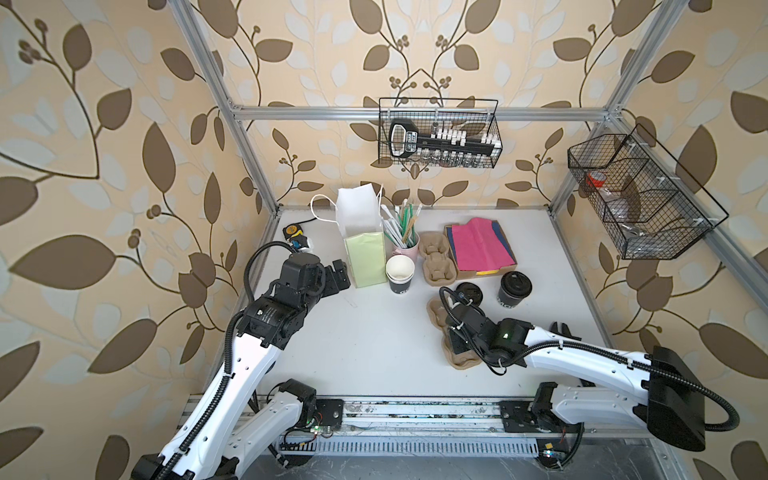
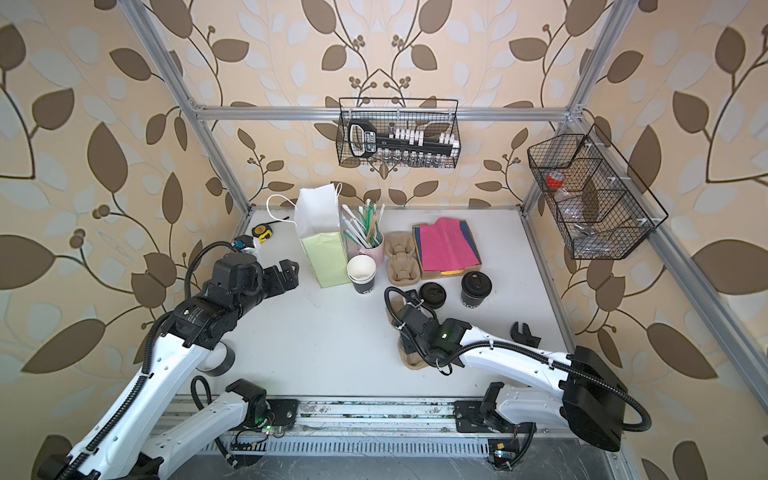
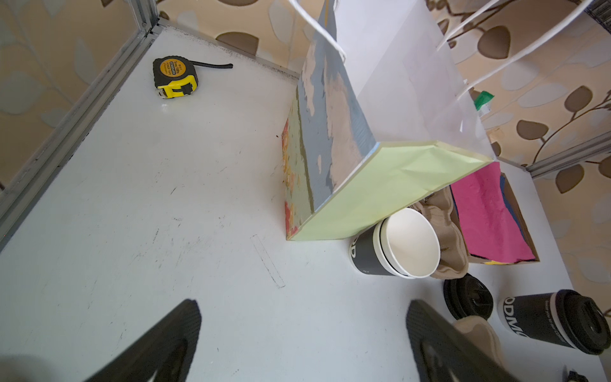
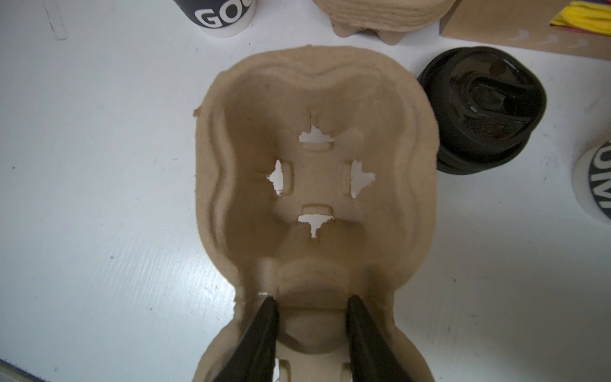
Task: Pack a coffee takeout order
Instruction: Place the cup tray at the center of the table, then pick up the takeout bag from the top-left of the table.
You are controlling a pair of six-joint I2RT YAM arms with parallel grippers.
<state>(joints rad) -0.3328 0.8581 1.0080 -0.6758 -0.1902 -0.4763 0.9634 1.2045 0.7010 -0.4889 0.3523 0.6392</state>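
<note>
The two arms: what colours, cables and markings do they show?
Both the left arm and right arm have white link shells, black joint housings and black ribbed cable hoses cinched with white ties. The left carries small white print on a joint; the right shows a green light. The left hand and right hand have flat, tapering black fingers.

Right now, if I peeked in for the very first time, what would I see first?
Probably the bright pink napkin, lying in a cardboard tray at the back of the table, on the robot's right. Next, the right gripper, its fingers either side of the middle ridge of a brown carrier in front of that tray. A dark cup with a black lid stands near them.
</note>
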